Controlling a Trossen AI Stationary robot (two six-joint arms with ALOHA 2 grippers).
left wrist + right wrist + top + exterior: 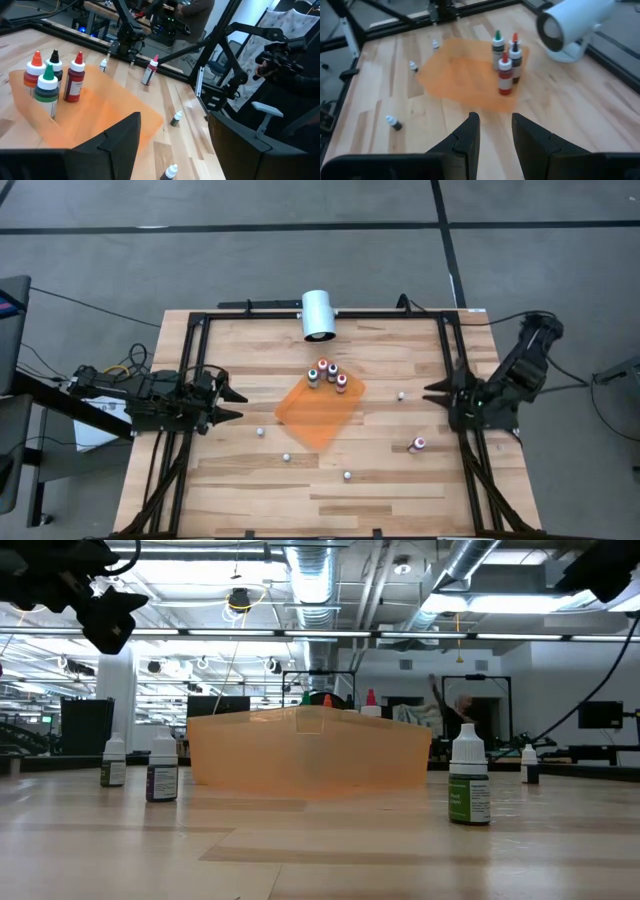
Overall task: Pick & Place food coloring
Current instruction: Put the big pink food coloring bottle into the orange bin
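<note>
- Nearest the low camera: a green-labelled bottle (469, 780) standing upright on the table (400, 480), clear of the orange sheet (318, 412).
- Four bottles (327, 373) stand clustered at the sheet's far corner; a pink-capped bottle (417, 444) stands near the right gripper (432, 392).
- Left gripper (236, 404): at table's left edge, jaws wide, empty.
- Right gripper: at right edge, jaws narrow, empty.

High cam straight down; low cam table-level; wrist cams oblique; all share orange sheet (318, 412).
</note>
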